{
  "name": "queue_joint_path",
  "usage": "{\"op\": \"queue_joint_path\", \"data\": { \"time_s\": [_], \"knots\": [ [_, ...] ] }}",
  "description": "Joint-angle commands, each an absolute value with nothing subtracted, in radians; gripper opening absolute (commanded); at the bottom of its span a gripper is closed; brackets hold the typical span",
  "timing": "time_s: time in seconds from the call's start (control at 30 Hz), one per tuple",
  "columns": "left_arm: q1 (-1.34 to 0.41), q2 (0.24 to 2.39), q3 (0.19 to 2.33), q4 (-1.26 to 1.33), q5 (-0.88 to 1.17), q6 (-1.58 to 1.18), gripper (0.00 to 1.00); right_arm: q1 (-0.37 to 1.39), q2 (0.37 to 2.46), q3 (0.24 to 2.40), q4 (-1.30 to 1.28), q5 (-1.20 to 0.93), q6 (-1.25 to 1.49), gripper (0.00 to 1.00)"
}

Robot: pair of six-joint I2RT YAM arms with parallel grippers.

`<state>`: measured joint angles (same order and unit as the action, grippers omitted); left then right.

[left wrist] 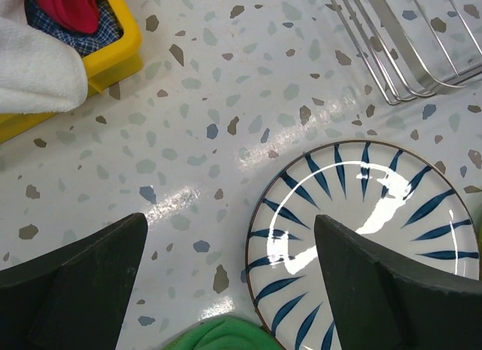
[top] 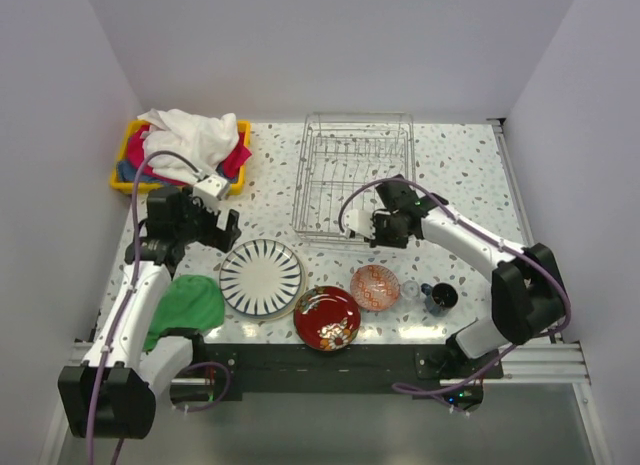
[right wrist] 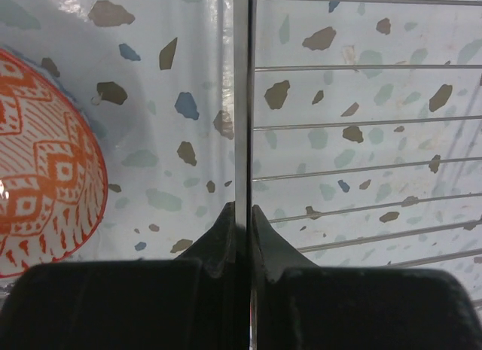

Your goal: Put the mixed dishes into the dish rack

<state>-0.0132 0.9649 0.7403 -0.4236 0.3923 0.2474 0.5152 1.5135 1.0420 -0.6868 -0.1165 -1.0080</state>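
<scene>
I see right gripper [right wrist: 242,214] clamped tight on near rim wire of dish rack [right wrist: 242,101]. Left gripper [left wrist: 230,222] wide open, empty, over table beside striped plate [left wrist: 361,199].

Dish rack [top: 355,175], silver wire grid with low sides, is sitting far-centre. The right gripper [right wrist: 242,214] is pinching its near rim wire. All the dishes are lying outside it, toward the near edge.
- Striped plate [top: 261,276], white with dark radial stripes, is lying flat at the left.
- Red floral plate [top: 327,318] is lying flat just beside it.
- Orange-red patterned bowl [top: 375,287], clear glass [top: 409,289] and dark mug [top: 439,298] are standing upright in a row to the right.
</scene>
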Motion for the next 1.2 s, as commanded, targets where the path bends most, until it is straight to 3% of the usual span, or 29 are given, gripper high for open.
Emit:
{"op": "queue_joint_path", "data": {
  "time_s": [0.0,0.23,0.3,0.33,0.47,0.57,0.77,1.03,1.17],
  "knots": [
    [-0.008,0.994,0.770,-0.379,0.413,0.278,0.98,0.515,1.424,1.006,-0.725,-0.101,-1.039,0.00],
    [-0.006,1.028,0.767,-0.373,0.419,0.281,0.98,0.506,1.374,0.925,-0.716,-0.123,-1.080,0.02],
    [-0.008,1.037,0.767,-0.374,0.422,0.285,0.98,0.488,1.393,0.916,-0.692,-0.115,-1.074,0.14],
    [-0.006,1.037,0.767,-0.373,0.422,0.285,0.98,0.482,1.400,0.919,-0.690,-0.112,-1.069,0.33],
    [-0.006,1.043,0.793,-0.382,0.433,0.276,0.98,0.456,1.375,0.948,-0.699,-0.107,-1.032,0.67],
    [-0.008,1.045,0.830,-0.385,0.483,0.253,0.98,0.453,1.306,1.004,-0.800,-0.127,-1.013,0.73],
    [-0.118,1.089,0.974,-0.400,0.494,0.256,0.98,0.446,1.133,1.085,-0.960,-0.055,-0.884,0.75],
    [-0.287,1.170,1.014,-0.344,0.508,0.227,0.97,0.426,0.930,0.927,-1.198,-0.064,-0.801,0.70],
    [-0.298,1.229,1.023,-0.316,0.512,0.213,0.96,0.426,0.919,0.893,-1.194,-0.144,-0.833,0.73]
  ]
}}
